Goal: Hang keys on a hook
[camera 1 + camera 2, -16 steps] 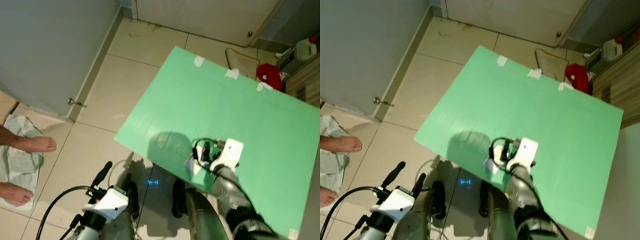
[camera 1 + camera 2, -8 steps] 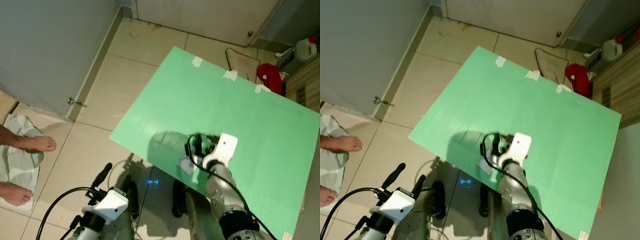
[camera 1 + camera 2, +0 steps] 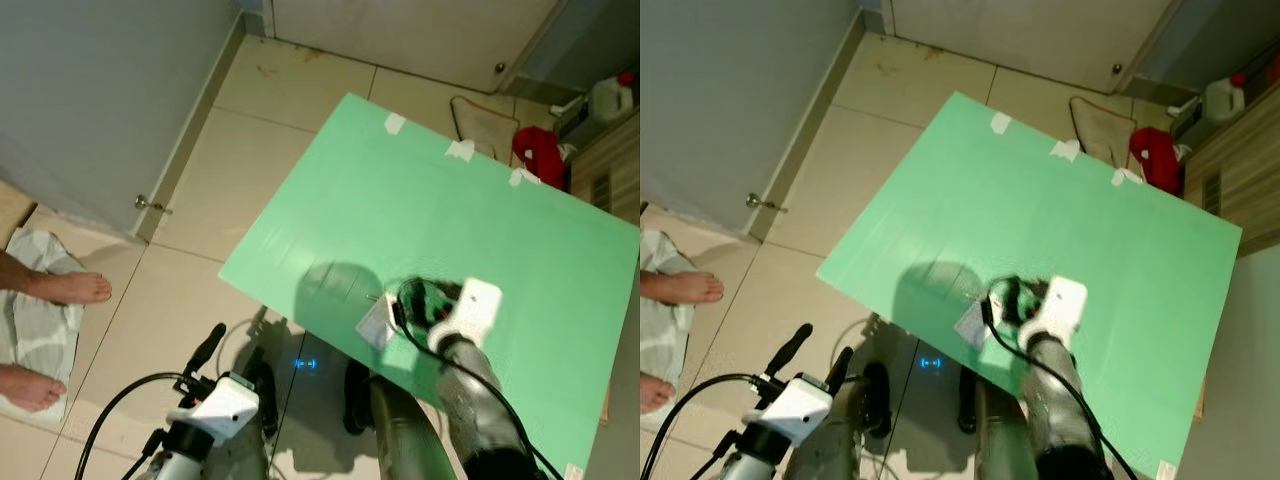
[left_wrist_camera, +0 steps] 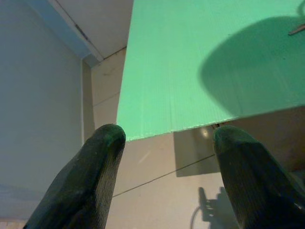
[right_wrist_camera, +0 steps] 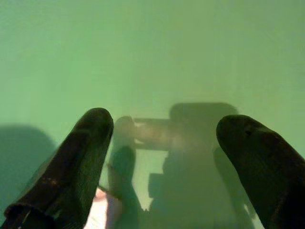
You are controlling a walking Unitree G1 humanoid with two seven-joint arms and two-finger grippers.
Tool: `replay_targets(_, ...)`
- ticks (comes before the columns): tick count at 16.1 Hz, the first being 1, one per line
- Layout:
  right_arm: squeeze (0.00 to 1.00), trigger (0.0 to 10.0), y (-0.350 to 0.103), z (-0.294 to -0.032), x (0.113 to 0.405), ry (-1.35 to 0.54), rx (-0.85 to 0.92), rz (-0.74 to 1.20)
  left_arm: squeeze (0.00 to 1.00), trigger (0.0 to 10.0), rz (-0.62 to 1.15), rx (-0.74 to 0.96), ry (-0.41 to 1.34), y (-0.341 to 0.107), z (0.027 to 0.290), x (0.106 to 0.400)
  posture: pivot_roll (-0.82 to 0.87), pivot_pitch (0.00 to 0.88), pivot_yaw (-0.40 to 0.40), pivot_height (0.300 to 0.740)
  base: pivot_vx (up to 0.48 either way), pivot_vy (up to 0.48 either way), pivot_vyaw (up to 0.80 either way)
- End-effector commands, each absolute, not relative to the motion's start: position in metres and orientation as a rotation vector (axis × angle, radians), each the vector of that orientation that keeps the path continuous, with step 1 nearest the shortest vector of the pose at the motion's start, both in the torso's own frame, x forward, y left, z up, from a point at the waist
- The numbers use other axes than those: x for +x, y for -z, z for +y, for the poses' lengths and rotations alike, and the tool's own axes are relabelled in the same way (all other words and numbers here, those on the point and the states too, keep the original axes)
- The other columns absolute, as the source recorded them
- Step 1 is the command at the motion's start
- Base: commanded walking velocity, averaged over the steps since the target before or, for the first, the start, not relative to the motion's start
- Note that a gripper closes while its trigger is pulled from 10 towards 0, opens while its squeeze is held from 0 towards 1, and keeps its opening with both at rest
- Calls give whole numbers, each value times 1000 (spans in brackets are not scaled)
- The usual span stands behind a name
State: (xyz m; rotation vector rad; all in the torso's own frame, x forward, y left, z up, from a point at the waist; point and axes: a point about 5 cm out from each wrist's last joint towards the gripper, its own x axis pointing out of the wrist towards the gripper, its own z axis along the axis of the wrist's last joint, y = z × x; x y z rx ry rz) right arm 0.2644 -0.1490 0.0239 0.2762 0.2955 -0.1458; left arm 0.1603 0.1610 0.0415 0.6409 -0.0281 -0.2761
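Your right jaws stand released, the two black fingers well apart with nothing between them, pressed up close to the green board. In the right wrist view, a blurred thin metal piece shows low by the left finger, with a pale tag lying flat on the board by it. From the head views, that same white tag lies on the board just beside your right wrist, and the thin metal peg of the hook shows just above it. The keys may be on the hook already, though the ring itself is too small and soft-focused to confirm.

Your left jaws are also spread and empty, held low off the board's near corner; the arm looks idle, parked out of the way so that the right arm has the board to itself.

The board is a flat, matte sheet of fluted plastic with fine parallel ribs in the left wrist view. It is fixed along its far edge with strips of pale tape, which is likely why it stays steady as a table top. The floor beneath is glossy beige tile with dark grout lines. A person's bare feet stand on a pale cloth at your far left, well apart from the work.

My judgement is that the hanging is nearly done, and what remains is to bring the right gripper back to the tag.
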Motion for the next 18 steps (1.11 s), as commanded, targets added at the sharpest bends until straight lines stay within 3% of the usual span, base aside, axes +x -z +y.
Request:
replay_targets(1, 0, 10000, -10, -130, 248, 134, 363, 377, 0, 10000, 19, 640, 282, -33, 162, 150, 145, 396, -58, 722, 0, 0, 0)
replay_targets(6, 0, 10000, -16, -104, 232, 23, 516, 434, 0, 10000, 20, 641, 280, -32, 162, 153, 139, 392, -57, 722, 0, 0, 0)
replay_targets(13, 0, 10000, -30, -109, 239, -84, 355, 367, 0, 10000, 3, 640, 258, -33, 161, 164, 113, 351, -63, 722, 0, 0, 0)
replay_targets(18, 0, 10000, -18, -104, 239, -75, 378, 429, 0, 10000, 3, 649, 251, -32, 166, 169, 126, 356, -57, 722, 0, 0, 0)
